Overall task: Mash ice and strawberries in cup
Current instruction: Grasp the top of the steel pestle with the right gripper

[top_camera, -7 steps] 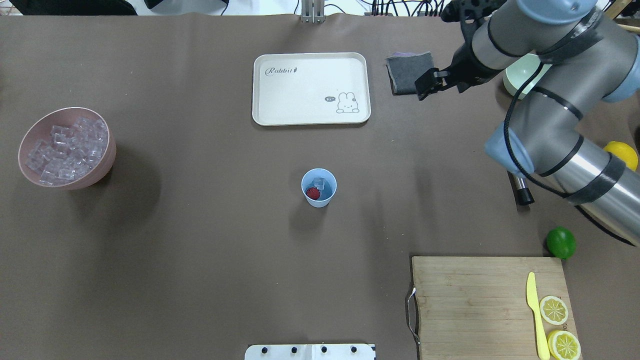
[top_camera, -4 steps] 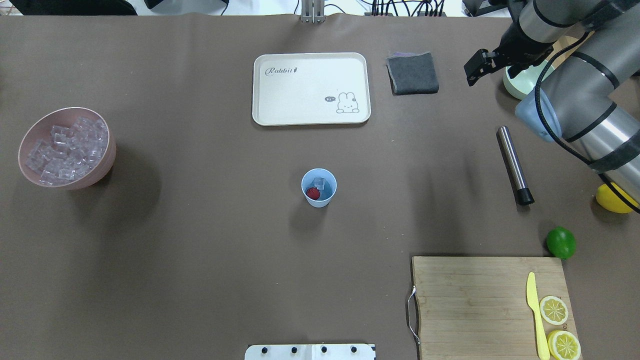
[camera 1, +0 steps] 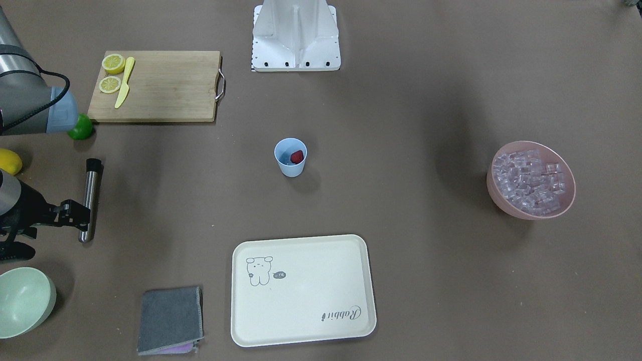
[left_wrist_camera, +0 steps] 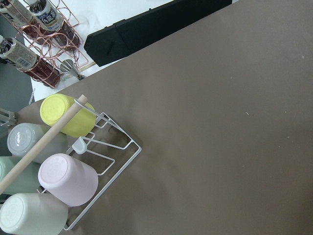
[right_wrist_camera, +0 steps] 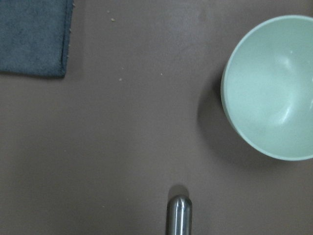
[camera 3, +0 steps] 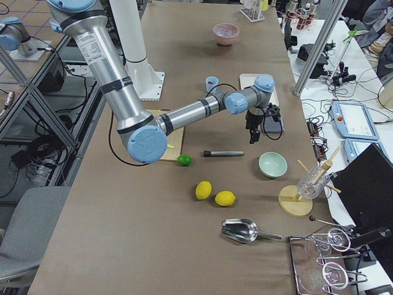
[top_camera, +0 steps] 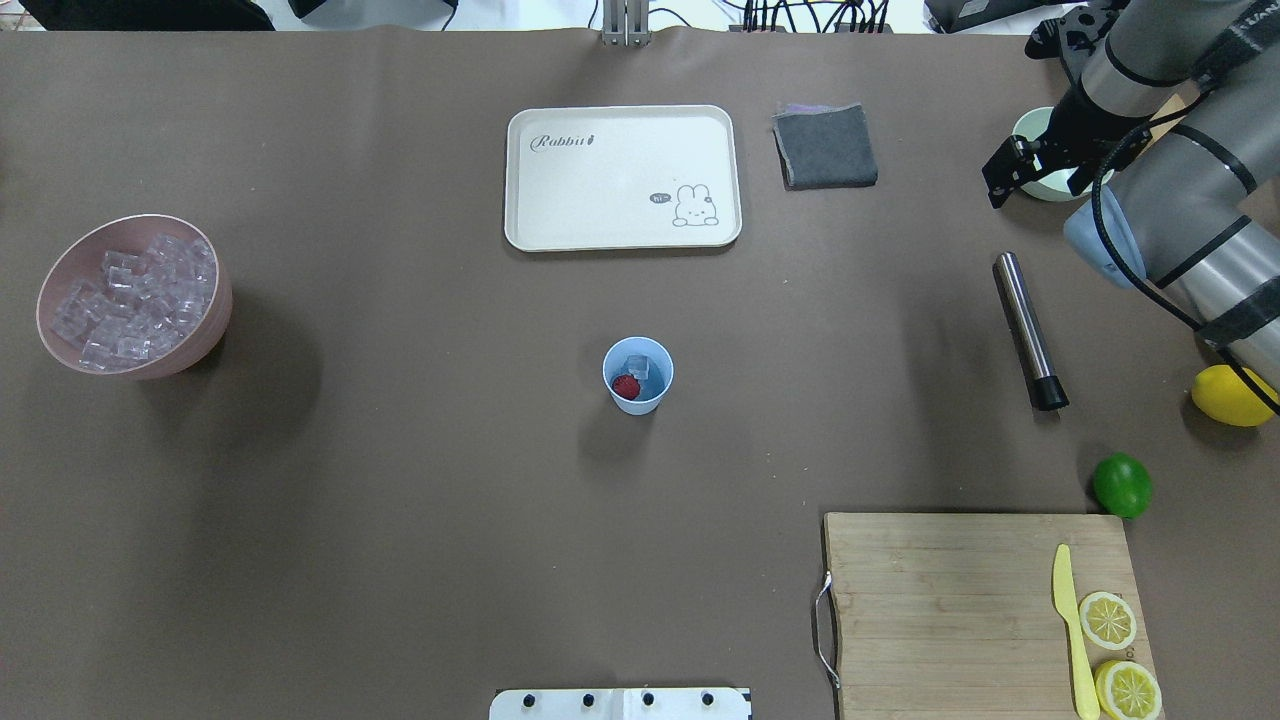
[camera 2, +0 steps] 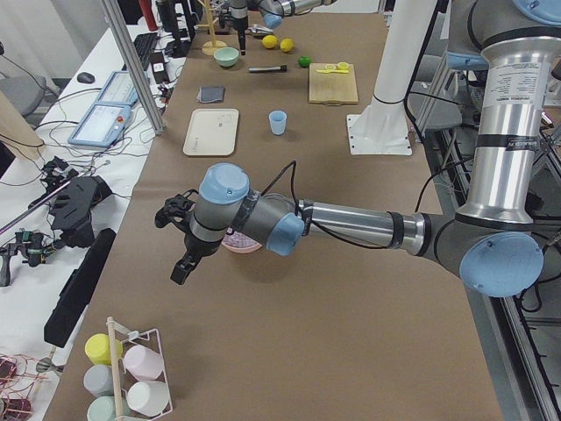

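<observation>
The light blue cup (top_camera: 638, 376) stands mid-table; it also shows in the front view (camera 1: 290, 157). Inside it lie a red strawberry (top_camera: 626, 386) and a clear ice cube (top_camera: 640, 366). More ice (top_camera: 135, 298) is heaped in a pink bowl (top_camera: 215, 315) at the far left. My right gripper (top_camera: 1003, 183) looks open and empty. It hangs above the far end of a steel rod with a black tip (top_camera: 1029, 330), beside the pale green bowl (top_camera: 1045, 185). My left gripper (camera 2: 180, 263) shows only in the left side view, past the pink bowl. I cannot tell whether it is open or shut.
A cream tray (top_camera: 622, 177) and a grey cloth (top_camera: 825, 146) lie at the back. A wooden board (top_camera: 950, 600) carries a yellow knife and lemon slices. A lime (top_camera: 1122, 485) and a lemon (top_camera: 1228, 397) lie at the right. A rack of cups (left_wrist_camera: 54, 176) stands under the left wrist.
My right arm has swung right, from over the grey cloth to beside the pale green bowl. This uncovered the steel rod. The cup and its contents have not moved.
</observation>
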You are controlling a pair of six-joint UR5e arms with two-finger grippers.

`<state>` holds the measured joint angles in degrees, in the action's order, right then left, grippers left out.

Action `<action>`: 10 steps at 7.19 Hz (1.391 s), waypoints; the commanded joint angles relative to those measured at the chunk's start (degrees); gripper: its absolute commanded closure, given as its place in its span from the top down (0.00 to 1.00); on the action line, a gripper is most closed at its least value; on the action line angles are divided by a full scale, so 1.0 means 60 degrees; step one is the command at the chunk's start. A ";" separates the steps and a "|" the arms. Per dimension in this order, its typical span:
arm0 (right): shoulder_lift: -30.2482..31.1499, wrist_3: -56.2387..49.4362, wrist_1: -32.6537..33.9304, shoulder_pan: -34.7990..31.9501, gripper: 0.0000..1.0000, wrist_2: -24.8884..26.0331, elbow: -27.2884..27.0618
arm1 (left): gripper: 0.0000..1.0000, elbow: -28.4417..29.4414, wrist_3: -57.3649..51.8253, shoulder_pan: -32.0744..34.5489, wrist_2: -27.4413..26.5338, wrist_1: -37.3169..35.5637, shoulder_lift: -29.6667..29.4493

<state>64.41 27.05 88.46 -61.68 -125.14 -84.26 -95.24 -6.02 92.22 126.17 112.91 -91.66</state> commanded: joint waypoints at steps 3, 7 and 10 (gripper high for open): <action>0.0163 -0.0026 -0.0036 0.0568 0.99 0.0173 0.0755 | 0.97 -0.0151 -0.0022 0.0025 0.0007 0.0589 0.0336; 0.0163 -0.0041 -0.1231 0.0846 0.98 0.0393 0.1822 | 0.97 -0.0195 -0.0022 0.0025 -0.0008 0.0927 0.0365; 0.0134 -0.0055 -0.1384 0.0832 0.68 0.0320 0.1871 | 0.97 -0.0210 -0.0007 0.0025 0.0007 0.1440 0.0687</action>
<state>65.31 26.73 80.48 -56.66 -122.92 -73.13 -96.49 -6.07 92.37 126.18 121.07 -87.89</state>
